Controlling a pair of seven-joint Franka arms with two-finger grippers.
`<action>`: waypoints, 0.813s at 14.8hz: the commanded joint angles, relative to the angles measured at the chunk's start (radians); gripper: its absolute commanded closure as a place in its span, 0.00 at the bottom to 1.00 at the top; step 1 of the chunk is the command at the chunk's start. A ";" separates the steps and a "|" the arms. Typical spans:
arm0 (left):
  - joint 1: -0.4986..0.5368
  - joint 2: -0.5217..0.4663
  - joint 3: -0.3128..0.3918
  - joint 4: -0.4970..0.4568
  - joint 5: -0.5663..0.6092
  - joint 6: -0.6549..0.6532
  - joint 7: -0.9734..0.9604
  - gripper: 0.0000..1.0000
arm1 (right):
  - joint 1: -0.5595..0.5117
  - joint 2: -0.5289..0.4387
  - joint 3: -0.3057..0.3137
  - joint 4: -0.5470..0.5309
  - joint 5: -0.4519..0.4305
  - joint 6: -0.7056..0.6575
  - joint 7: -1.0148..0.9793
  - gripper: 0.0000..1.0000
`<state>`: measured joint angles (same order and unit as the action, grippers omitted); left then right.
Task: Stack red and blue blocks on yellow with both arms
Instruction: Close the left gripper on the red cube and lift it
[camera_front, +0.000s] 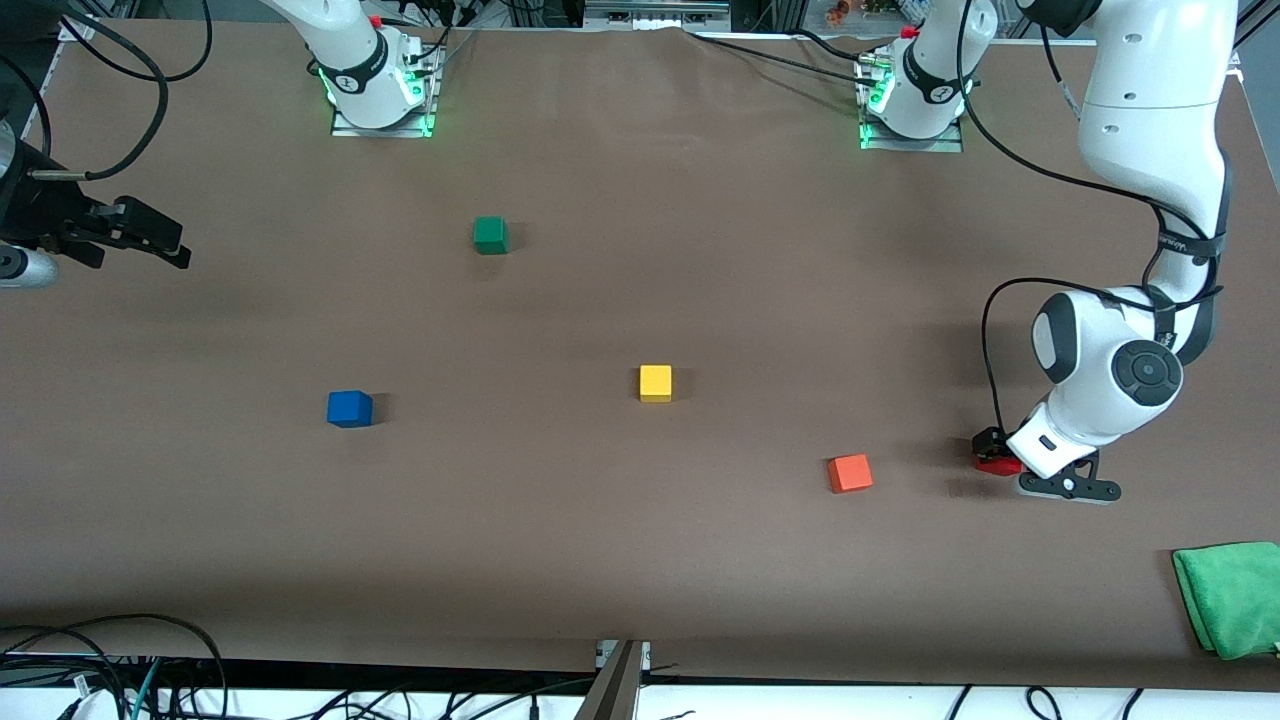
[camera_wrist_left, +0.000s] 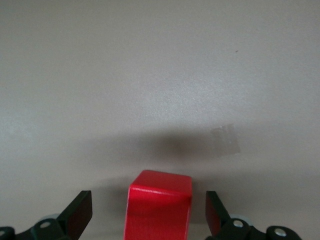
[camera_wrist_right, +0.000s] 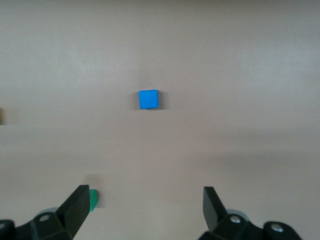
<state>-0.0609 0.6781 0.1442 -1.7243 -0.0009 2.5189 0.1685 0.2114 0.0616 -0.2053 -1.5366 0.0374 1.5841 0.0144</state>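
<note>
While right claw (camera_wrist_right: 142, 212) waits released up high, left claw (camera_wrist_left: 149, 217) sits low, released, straddling red block (camera_wrist_left: 160, 205)

Setting: you're at a robotics lab bench | evidence: two bolted arm bases (camera_front: 378, 90) with green status lights | brown-covered table (camera_front: 640, 560) | loose cables (camera_front: 110, 660) along the edge
</note>
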 joint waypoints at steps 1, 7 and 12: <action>0.004 0.012 0.003 0.017 0.001 0.012 0.013 0.00 | -0.003 0.004 0.001 0.021 0.010 -0.013 -0.016 0.00; 0.004 0.012 0.003 0.017 -0.001 0.012 0.002 0.00 | -0.003 0.004 0.001 0.021 0.010 -0.013 -0.016 0.00; 0.001 0.012 0.002 0.015 -0.024 0.012 -0.004 0.03 | -0.003 0.004 0.000 0.021 0.012 -0.013 -0.016 0.00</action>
<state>-0.0565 0.6809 0.1440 -1.7234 -0.0057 2.5265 0.1646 0.2114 0.0616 -0.2053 -1.5366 0.0374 1.5841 0.0144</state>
